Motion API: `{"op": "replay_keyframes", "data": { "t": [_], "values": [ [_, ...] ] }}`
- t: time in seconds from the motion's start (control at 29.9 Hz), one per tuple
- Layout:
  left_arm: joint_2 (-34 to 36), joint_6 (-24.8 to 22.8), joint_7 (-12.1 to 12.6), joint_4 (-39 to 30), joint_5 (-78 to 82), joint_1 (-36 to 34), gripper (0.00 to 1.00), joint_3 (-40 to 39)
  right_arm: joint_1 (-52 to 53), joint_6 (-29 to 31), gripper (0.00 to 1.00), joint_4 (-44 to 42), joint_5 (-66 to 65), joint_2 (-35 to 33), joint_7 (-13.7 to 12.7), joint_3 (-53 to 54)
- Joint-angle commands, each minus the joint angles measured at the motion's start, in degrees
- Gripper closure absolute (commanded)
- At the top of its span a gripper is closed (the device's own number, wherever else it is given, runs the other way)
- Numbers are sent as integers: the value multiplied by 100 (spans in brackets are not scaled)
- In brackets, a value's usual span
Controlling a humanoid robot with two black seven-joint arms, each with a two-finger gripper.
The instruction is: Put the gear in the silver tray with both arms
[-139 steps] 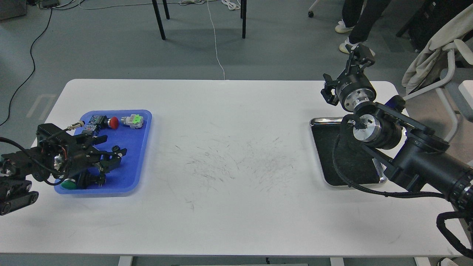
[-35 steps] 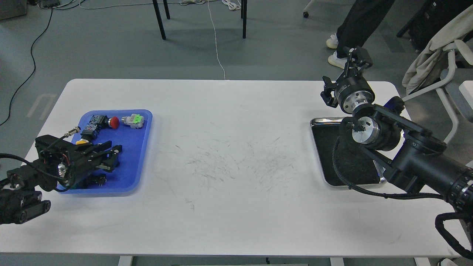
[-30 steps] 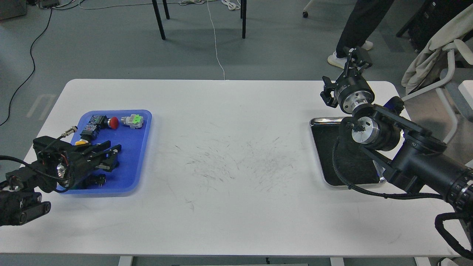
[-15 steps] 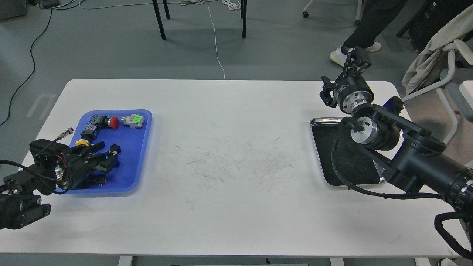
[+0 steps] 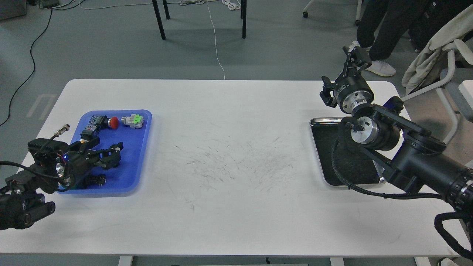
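My left gripper (image 5: 110,147) hangs low over the near half of the blue plastic tray (image 5: 145,147). Its black fingers are open near a small dark part (image 5: 111,161) that looks like the body of a green push button, though dark on dark makes this uncertain. The silver tray (image 5: 327,120), with its shiny rim and black scuffed floor, lies at the table's right side, and no part shows on its visible floor. My right arm crosses over it. My right gripper (image 5: 356,57) points up and away past the table's far edge, well above the tray; it is seen small and its fingers are unclear.
The blue tray also holds a red push button (image 5: 114,122), a green-and-white switch (image 5: 133,120) and a small black part (image 5: 97,180). A metal connector (image 5: 61,129) sticks up by my left wrist. A person's legs (image 5: 380,37) and a chair with cloth (image 5: 432,55) stand beyond the right corner.
My left gripper stayed open over the blue tray, and moved only slightly. My right arm barely moved. The person walked right.
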Motion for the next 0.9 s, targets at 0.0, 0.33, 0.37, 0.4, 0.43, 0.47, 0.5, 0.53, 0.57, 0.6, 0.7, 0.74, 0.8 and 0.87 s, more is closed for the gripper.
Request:
{"op": "replay_keyframes", "data": {
  "t": [0.0, 0.33, 0.37, 0.4, 0.43, 0.47, 0.5, 0.53, 0.57, 0.6, 0.7, 0.74, 0.8, 0.87],
  "values": [
    [-79, 0, 0, 5, 5, 33, 21, -7, 5, 0, 1, -2, 0, 0, 0, 0],
    [-123, 0, 0, 66, -22, 76, 22, -16, 14, 0, 1, 16, 0, -9, 0, 0],
    [-123, 0, 0, 66, -22, 76, 22, -16, 5, 0, 1, 16, 0, -9, 0, 0],
    [-123, 0, 0, 75, -22, 76, 24, -16, 5, 0, 1, 7, 0, -9, 0, 0],
    [-123, 0, 0, 101, -22, 76, 25, -7, 5, -9, 1, 7, 0, -9, 0, 0],
    [-131, 0, 0, 188, -22, 76, 27, -16, 5, 0, 1, 7, 0, -9, 0, 0],
    [-166, 0, 0, 302, -22, 85, 28, -7, -4, 0, 1, 7, 0, -9, 0, 0],
    [-219, 0, 0, 382, -22, 120, 30, -7, -4, 0, 1, 7, 0, -9, 0, 0],
    [-280, 0, 0, 452, -30, 155, 30, -7, -4, 0, 1, 7, 0, -9, 0, 0],
    [-333, 0, 0, 514, -30, 199, 31, -7, -12, -9, 1, 7, 0, -9, 0, 0],
    [-377, 0, 0, 550, -22, 217, 32, -16, -12, 0, 1, 7, 0, -9, 0, 0],
    [-378, 0, 0, 549, -22, 217, 33, -16, -4, 0, 1, 7, 0, -18, 0, 0],
    [-395, 0, 0, 549, -22, 208, 34, -16, -4, 0, 1, 7, 0, -27, 0, 0],
    [-421, 0, 0, 576, -22, 217, 38, -7, -4, 0, 1, 7, 0, -35, -8, 0]
  ]
}}
